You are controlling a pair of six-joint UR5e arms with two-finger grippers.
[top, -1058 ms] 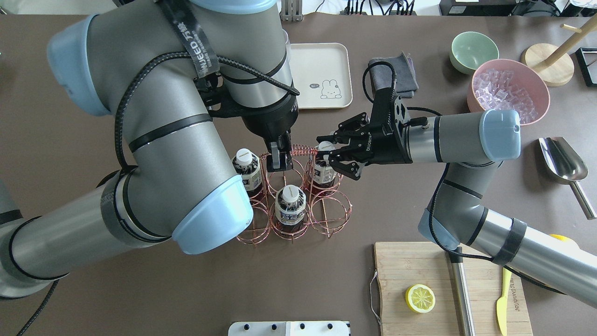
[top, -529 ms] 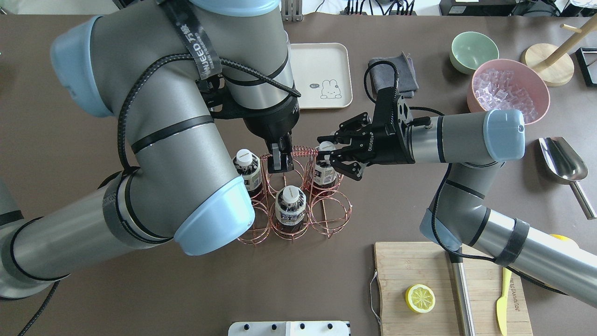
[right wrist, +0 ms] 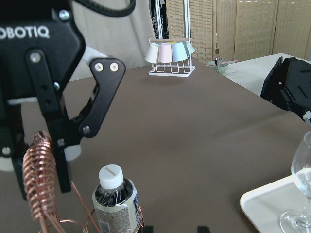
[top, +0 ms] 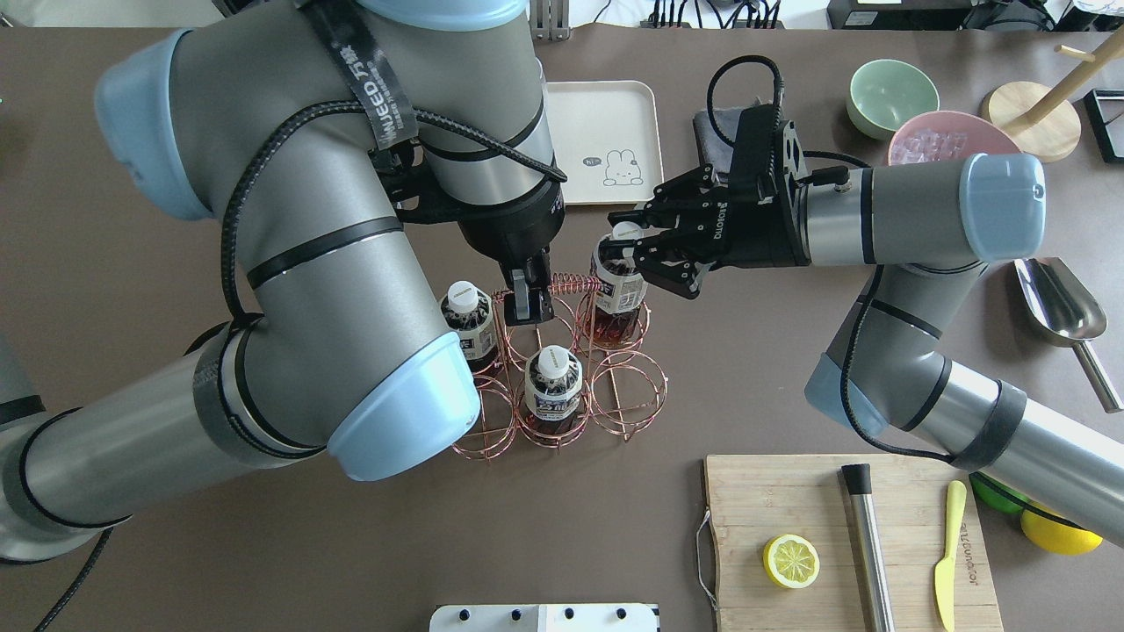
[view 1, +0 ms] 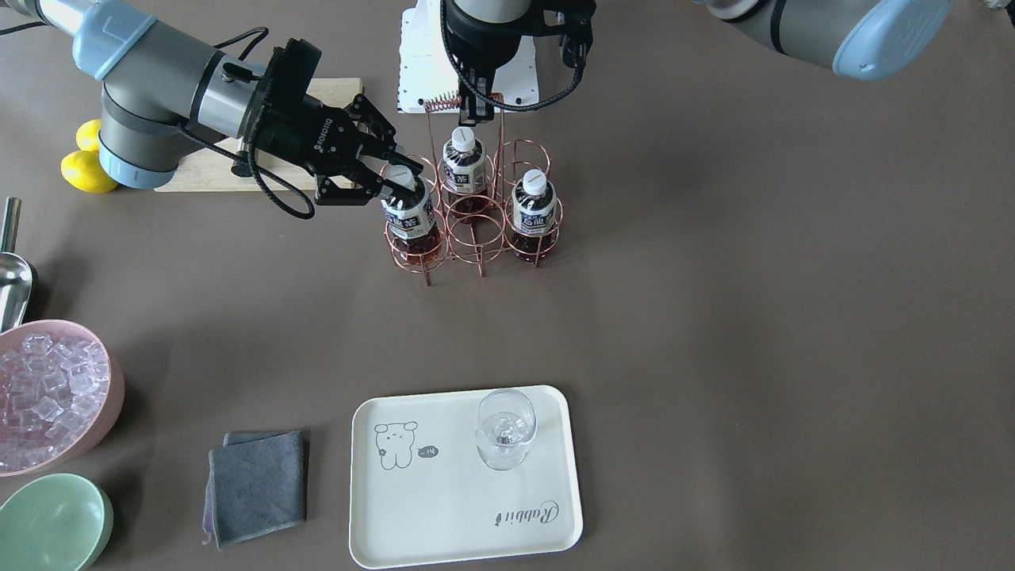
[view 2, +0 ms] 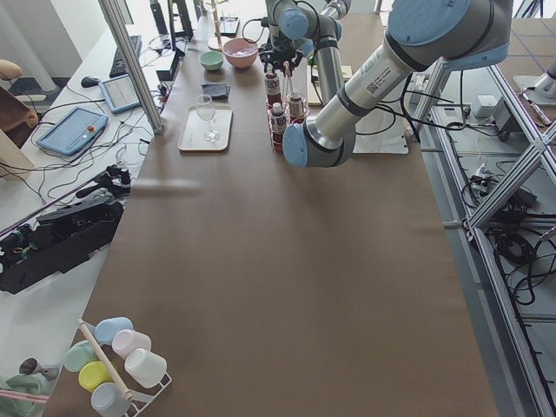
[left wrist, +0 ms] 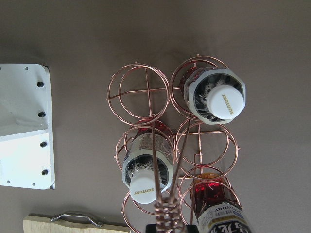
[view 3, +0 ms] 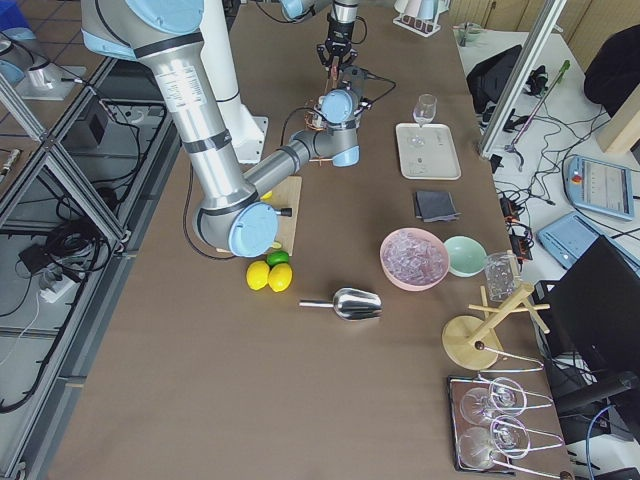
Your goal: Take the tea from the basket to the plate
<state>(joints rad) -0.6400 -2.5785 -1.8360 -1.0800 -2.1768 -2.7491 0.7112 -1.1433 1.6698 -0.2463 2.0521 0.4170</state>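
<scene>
On your matte brown surface [top: 263, 544], the smooth cream plate [view 1: 444, 515] with rounded corners lies by the operators' edge, well apart from the copper-wire basket [view 1: 466, 238] of round rings. The left pincer [top: 525, 303] clamps its coiled handle. The right pincer [top: 634, 250] grips the white cap of the tea [view 1: 409, 222], whose base sits inside a corner ring.

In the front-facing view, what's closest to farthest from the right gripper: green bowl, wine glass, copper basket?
1. Copper basket, right beside the right gripper, upper centre.
2. Wine glass, on the tray, lower centre.
3. Green bowl, bottom-left corner.
</scene>
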